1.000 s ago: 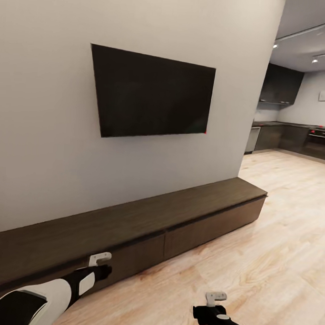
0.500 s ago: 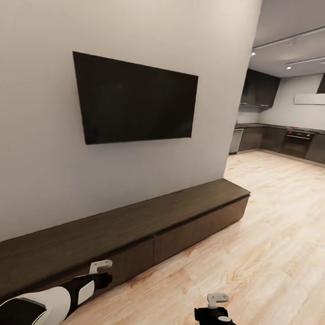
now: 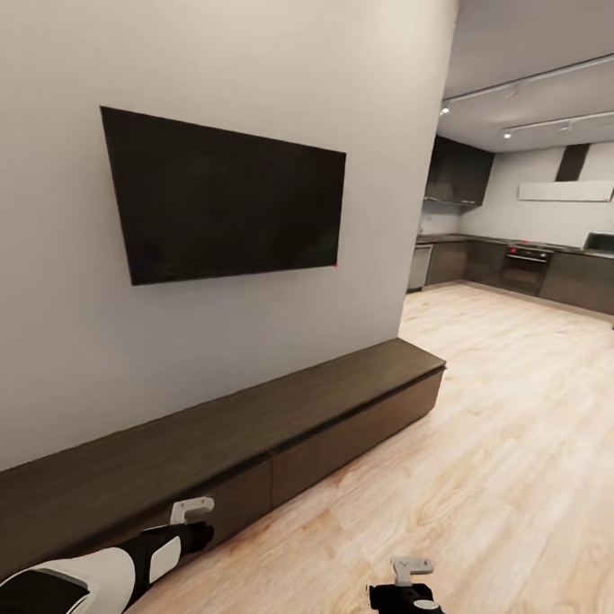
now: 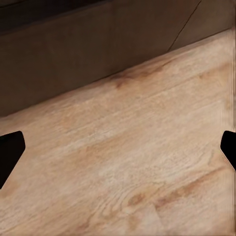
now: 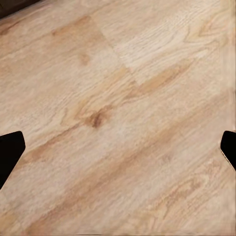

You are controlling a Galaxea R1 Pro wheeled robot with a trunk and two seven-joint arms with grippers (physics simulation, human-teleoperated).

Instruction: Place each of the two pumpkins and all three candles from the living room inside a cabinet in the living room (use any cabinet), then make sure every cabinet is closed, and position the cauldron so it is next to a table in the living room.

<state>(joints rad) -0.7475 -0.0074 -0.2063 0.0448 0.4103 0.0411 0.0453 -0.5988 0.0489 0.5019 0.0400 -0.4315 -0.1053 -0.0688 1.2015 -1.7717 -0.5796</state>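
The cabinet [image 3: 246, 430], a long low dark-brown unit, runs along the white wall with its drawer fronts shut. My left gripper [image 3: 193, 510] hangs low just in front of its face, open with nothing held. In the left wrist view the left gripper [image 4: 118, 147] has its dark fingertips [image 4: 10, 152] far apart over wood floor, with the cabinet [image 4: 73, 49] front beyond. My right gripper [image 3: 410, 567] hovers above the floor, farther from the unit. Its wrist view shows the right gripper [image 5: 118, 147] open over bare planks. Pumpkins, candles, cauldron and table are out of view.
A black TV [image 3: 227, 199] hangs on the wall above the unit. The light wood floor [image 3: 517, 426] stretches to the right toward a kitchen with dark cupboards [image 3: 525, 269] at the far back. The wall ends at a corner [image 3: 429, 214].
The whole view has swung to the right, so the TV and cabinet sit further left and more of the kitchen shows. Both arms keep the same pose in the picture.
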